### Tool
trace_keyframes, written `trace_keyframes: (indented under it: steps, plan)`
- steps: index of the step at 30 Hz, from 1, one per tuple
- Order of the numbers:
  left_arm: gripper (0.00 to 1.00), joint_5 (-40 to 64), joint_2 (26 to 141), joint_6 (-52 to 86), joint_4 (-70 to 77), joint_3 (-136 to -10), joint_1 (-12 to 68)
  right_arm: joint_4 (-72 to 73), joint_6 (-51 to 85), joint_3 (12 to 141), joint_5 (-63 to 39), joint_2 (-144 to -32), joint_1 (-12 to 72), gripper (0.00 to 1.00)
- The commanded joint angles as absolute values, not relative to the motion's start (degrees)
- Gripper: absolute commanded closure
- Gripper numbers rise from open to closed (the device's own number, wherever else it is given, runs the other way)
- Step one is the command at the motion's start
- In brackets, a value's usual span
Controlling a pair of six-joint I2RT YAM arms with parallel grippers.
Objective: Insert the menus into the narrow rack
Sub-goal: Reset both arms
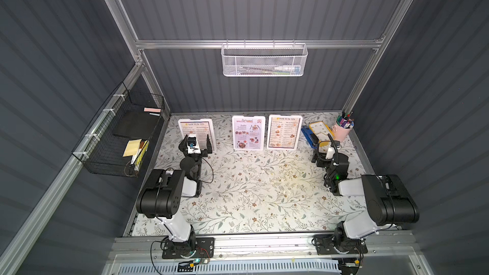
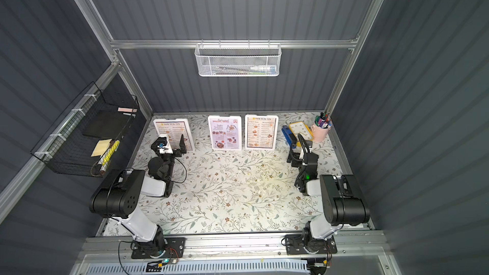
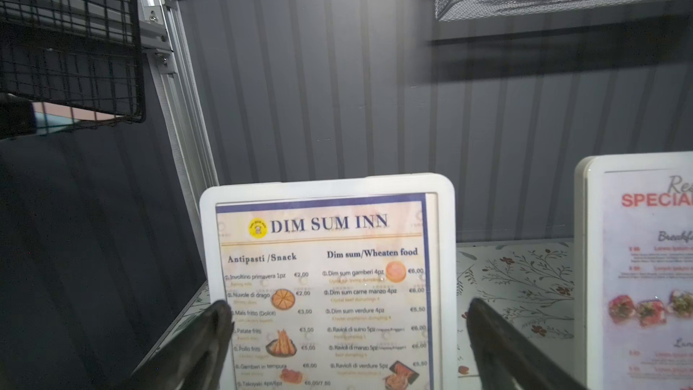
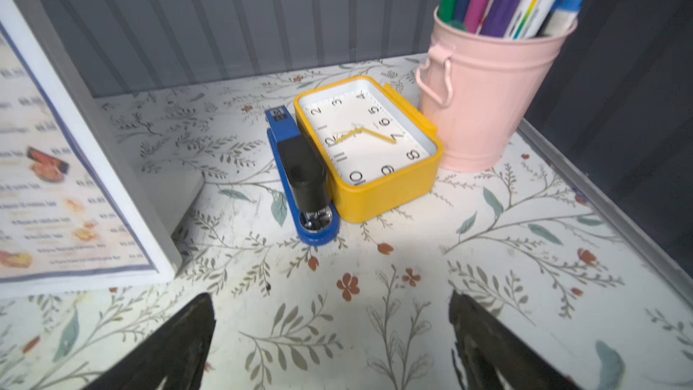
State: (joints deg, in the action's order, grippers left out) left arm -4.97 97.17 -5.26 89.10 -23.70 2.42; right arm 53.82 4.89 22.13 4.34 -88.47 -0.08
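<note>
We take the lavender menu (image 1: 248, 133) as our mark, in the middle of a row of three standing on the floral table (image 1: 251, 181). The left DIM SUM INN menu (image 3: 322, 287) stands near it on one side, and the right DIM SUM INN menu (image 1: 284, 132) just beside it on the other. High above it the white mesh rack (image 1: 263, 60) hangs on the back rail, well apart from every menu. The left gripper (image 3: 348, 350) faces the left DIM SUM INN menu, jaws spread wide to either side of its frame (whether they touch it we cannot tell). The right gripper (image 4: 332, 317) is farther right of the lavender menu, beyond the right DIM SUM INN menu. It hangs open and empty over the table, before a blue stapler (image 4: 300, 178) and a yellow clock (image 4: 367, 148).
</note>
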Motion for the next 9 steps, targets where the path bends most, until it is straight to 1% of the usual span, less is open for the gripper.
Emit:
trace_keyframes:
  steps: [1,6,9]
  plan:
    - [0.01,-3.60,97.19,-6.71,89.49,-24.26,2.11,52.12,5.01,22.62,3.56,-89.01,-0.17,0.01]
    - [0.01,-3.60,97.16,-6.76,89.47,-24.27,2.11,48.98,4.60,23.28,4.18,-88.17,0.19,0.01]
    - [0.01,-3.68,97.13,-6.75,89.47,-24.31,2.24,49.77,4.48,22.96,4.19,-88.20,0.21,0.01]
